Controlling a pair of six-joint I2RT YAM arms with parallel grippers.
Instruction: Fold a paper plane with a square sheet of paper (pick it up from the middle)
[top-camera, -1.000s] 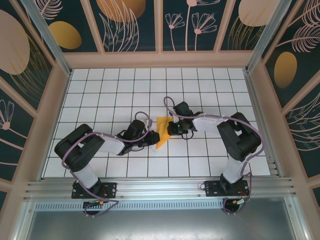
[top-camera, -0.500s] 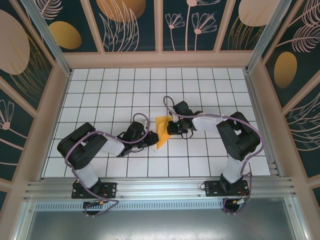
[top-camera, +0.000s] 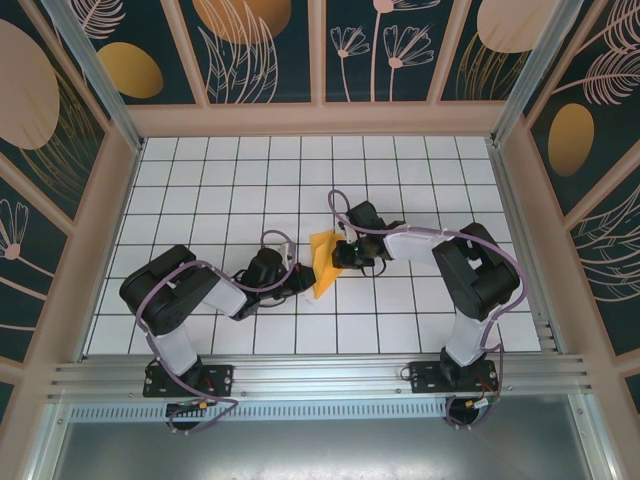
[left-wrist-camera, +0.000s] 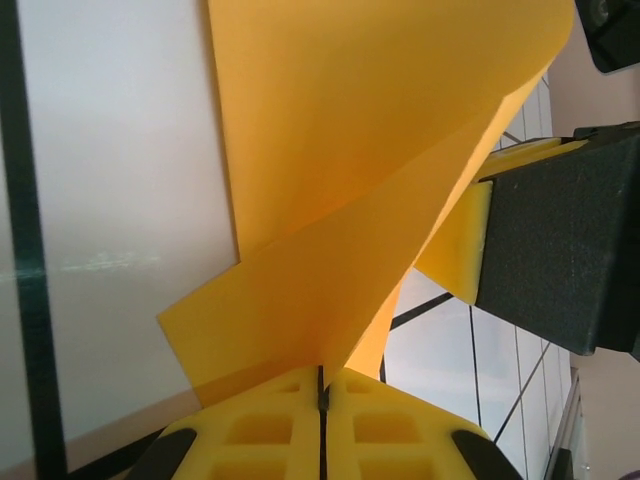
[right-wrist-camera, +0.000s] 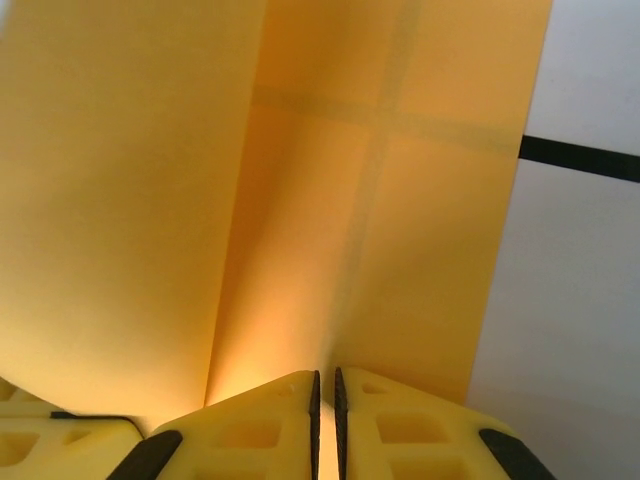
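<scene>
Count: one sheet of paper (top-camera: 324, 262), one table (top-camera: 200, 180), two arms, two pincers.
The left arm (top-camera: 190, 295) stands left of the sheet of paper and the right arm (top-camera: 470, 270) right of it; each ends in one pincer, the left pincer (top-camera: 303, 284) at the sheet's near-left end, the right pincer (top-camera: 341, 254) at its right edge, each with two yellow fingers (right-wrist-camera: 400, 430), four in all.

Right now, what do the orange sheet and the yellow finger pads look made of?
The sheet looks like thin matte paper: it curves smoothly, holds creases, and grid lines show faintly through it. The yellow pads look moulded and matte, with recessed pockets; whether plastic or rubber is unclear.
</scene>
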